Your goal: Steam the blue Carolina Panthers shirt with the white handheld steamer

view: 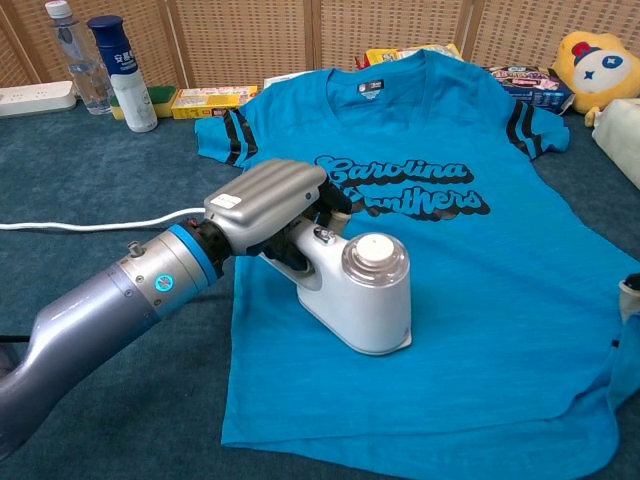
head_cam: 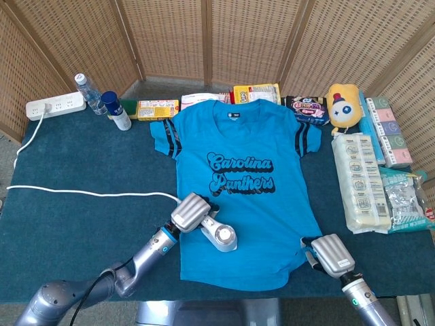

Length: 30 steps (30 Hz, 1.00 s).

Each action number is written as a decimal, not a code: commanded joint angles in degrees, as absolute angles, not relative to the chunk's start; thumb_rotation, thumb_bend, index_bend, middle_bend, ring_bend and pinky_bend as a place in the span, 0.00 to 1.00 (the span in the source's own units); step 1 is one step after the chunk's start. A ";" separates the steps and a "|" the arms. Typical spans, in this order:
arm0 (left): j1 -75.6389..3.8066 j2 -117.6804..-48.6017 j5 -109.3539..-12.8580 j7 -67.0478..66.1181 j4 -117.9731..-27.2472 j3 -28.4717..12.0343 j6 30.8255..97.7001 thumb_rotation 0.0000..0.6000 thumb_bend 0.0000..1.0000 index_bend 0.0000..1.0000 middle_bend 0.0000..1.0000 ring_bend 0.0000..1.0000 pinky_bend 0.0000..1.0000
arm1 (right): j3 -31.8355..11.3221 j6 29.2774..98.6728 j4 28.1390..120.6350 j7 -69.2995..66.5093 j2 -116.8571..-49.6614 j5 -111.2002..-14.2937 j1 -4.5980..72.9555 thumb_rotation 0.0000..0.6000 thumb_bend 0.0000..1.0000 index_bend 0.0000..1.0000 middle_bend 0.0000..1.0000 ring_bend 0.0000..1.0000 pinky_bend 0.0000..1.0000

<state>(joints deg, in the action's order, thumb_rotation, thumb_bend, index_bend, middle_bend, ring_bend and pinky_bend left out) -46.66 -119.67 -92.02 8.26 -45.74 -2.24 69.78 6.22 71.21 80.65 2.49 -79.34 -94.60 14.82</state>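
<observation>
The blue Carolina Panthers shirt point(head_cam: 248, 183) point(view: 470, 290) lies flat on the dark green table, collar toward the far side. My left hand point(head_cam: 189, 212) point(view: 265, 202) grips the handle of the white handheld steamer point(head_cam: 219, 236) point(view: 362, 300), which rests on the shirt's lower left part below the lettering. My right hand point(head_cam: 329, 253) sits at the shirt's lower right hem corner, and the cloth bunches against it. Its fingers are hidden in the head view; the chest view catches only a sliver of the right hand point(view: 630, 290) at the frame edge.
The steamer's white cord point(head_cam: 88, 193) runs left to a power strip point(head_cam: 54, 106). Bottles point(head_cam: 115, 110), snack boxes point(head_cam: 158, 109) and a yellow plush toy point(head_cam: 343, 103) line the far edge. Packaged goods point(head_cam: 360, 182) fill the right side.
</observation>
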 commanded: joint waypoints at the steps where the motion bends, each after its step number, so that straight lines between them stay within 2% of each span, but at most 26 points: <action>1: -46.12 -119.06 -93.02 8.28 -47.04 -1.29 70.58 1.00 0.31 0.80 0.77 0.69 0.77 | 6.21 71.23 80.64 2.49 -79.32 -94.59 14.81 1.00 0.61 0.64 0.62 0.70 0.84; 13: -44.87 -117.99 -94.93 7.85 -48.48 0.53 71.35 1.00 0.31 0.80 0.77 0.69 0.77 | 6.26 71.17 80.55 2.48 -79.38 -94.58 14.74 1.00 0.61 0.64 0.62 0.70 0.84; 30: -46.56 -119.60 -91.77 7.10 -40.87 -3.73 67.77 1.00 0.31 0.80 0.77 0.69 0.74 | 6.12 70.88 80.51 2.35 -79.37 -94.45 14.92 1.00 0.61 0.64 0.62 0.70 0.84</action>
